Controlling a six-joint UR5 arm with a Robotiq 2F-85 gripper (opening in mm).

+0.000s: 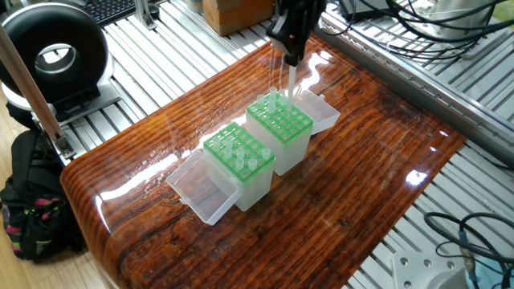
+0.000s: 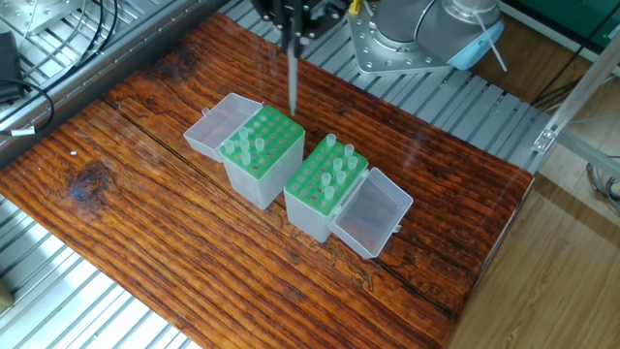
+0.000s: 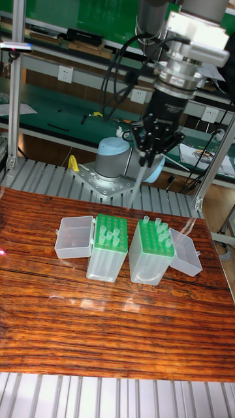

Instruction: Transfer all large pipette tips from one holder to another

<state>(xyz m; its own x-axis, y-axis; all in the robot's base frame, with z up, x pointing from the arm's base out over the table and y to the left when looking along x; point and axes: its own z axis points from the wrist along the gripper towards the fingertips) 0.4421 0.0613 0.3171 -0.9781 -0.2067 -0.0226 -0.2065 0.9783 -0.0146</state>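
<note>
The gripper (image 2: 294,21) hangs above the two boxes with its fingers drawn close on the top of one large pipette tip (image 2: 293,82), which points straight down, clear of everything below; the same gripper (image 1: 291,54) shows in one fixed view with the tip (image 1: 290,83) under it, and in the tall fixed view the gripper (image 3: 149,159) is seen over the gap between the boxes.

Below it stand two clear boxes side by side near the middle of the wooden bench (image 2: 126,242), each topped with a green grid rack and with its hinged lid lying open on the outer side. The box nearer the gripper (image 2: 261,155) holds a few large pipette tips (image 2: 246,147) upright in its grid, clustered toward the end away from the robot's base. The other box (image 2: 325,189) holds several more tips (image 2: 338,167), standing mostly along the side toward its lid. The two boxes are just beside each other; whether they touch cannot be told.
</note>
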